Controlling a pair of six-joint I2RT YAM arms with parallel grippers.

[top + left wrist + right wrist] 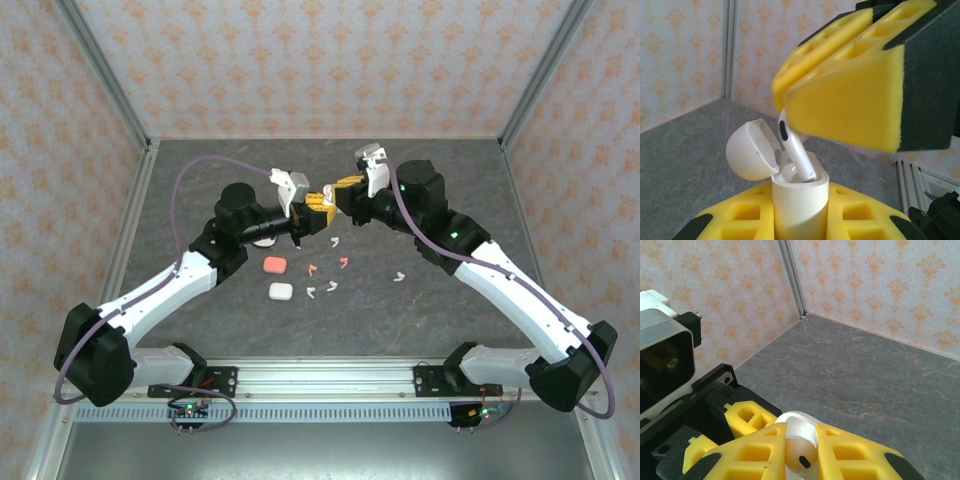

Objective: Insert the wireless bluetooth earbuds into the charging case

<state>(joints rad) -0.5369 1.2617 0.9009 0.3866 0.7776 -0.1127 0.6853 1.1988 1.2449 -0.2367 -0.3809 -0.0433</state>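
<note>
Earbud partly in, tilt is the risk

Right hand (801, 447) pinches a white earbud (794, 150), its stem tip inside the open case (800, 192), which the left hand (800, 220) clamps upright. The slanted stem could jam on the case's rim, or pop out on release.
</note>
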